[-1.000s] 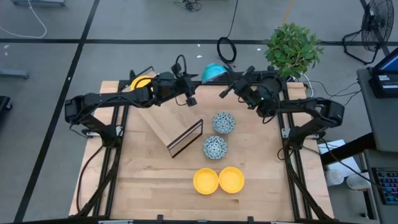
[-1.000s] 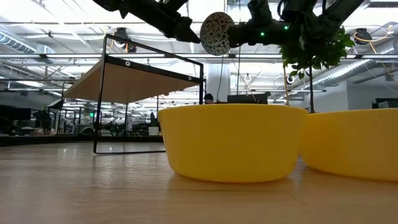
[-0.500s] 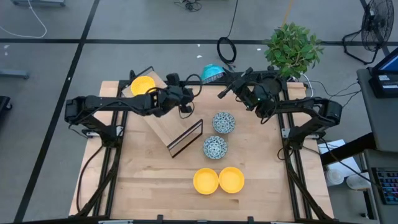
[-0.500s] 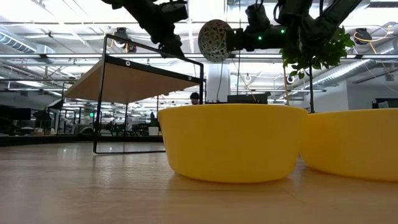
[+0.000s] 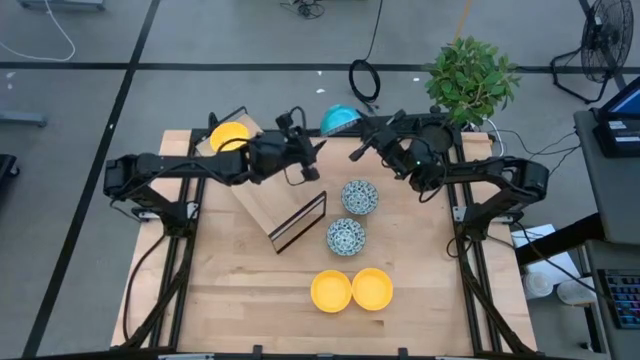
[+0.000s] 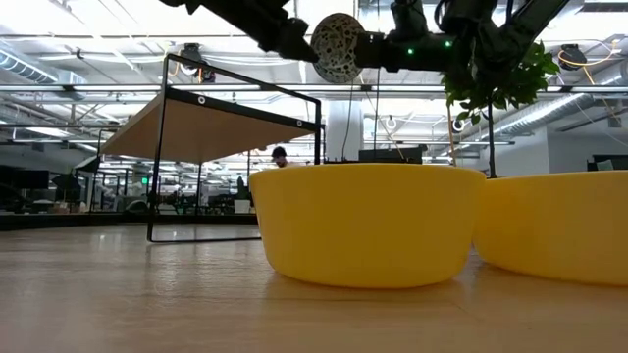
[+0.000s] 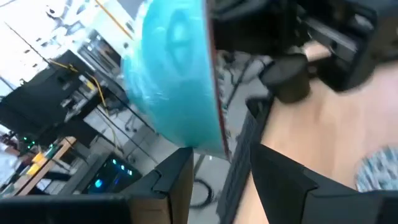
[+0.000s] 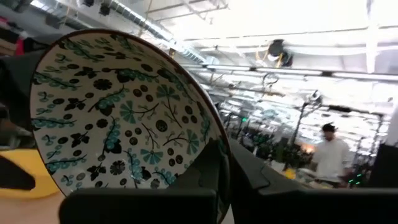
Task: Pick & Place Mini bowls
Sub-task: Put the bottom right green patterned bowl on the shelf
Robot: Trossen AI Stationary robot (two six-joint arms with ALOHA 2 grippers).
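Note:
My right gripper (image 5: 352, 150) is shut on a patterned mini bowl (image 5: 339, 118), held high over the table's far edge; in the right wrist view its white, blue-patterned inside (image 8: 118, 118) faces the camera. My left gripper (image 5: 310, 160) is open. Its fingers (image 7: 174, 180) stand close to the bowl's blue outer wall (image 7: 174, 74); I cannot tell whether they touch it. One yellow bowl (image 5: 230, 135) sits on top of the wooden rack (image 5: 270, 200). Two patterned bowls (image 5: 360, 196) (image 5: 346, 236) and two yellow bowls (image 5: 331, 290) (image 5: 372, 288) rest on the table. My right gripper pinches the bowl's rim (image 8: 217, 155), one finger inside the bowl and one outside. It comes level from the table's right. The bowl is lifted clear and tipped on its side, its opening turned toward the table's front.
The wooden rack with a black wire frame (image 5: 300, 222) stands at the table's left middle. A potted green plant (image 5: 470, 80) stands at the far right corner. In the low view the two yellow bowls (image 6: 368, 226) (image 6: 554, 230) fill the foreground. People show far off in the room.
My left gripper dipped toward the rack, then rose again and swung toward the held bowl; it now stands right beside it. My right gripper kept the bowl nearly in place. The bowls on the table kept still.

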